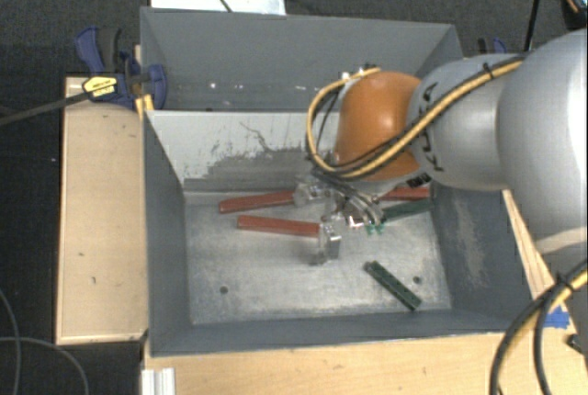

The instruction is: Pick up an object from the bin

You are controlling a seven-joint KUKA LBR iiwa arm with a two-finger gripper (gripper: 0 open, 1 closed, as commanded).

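Camera view: the grey metal bin (pixel 166 237) has a scuffed, speckled floor. Left of centre lie two flat red-brown strips, the upper strip (pixel 255 201) and the lower strip (pixel 274 224), near each other, with bare floor in front of them. The gripper (pixel 328 242) sits at the lower strip's right end; you cannot tell its opening or whether it holds anything. Further right, a dark green bar (pixel 392 285) lies angled, apart, near the front wall.

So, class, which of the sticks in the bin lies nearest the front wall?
The dark green stick, alone at the front right. The two reddish-brown sticks lie farther back, left of the gripper.
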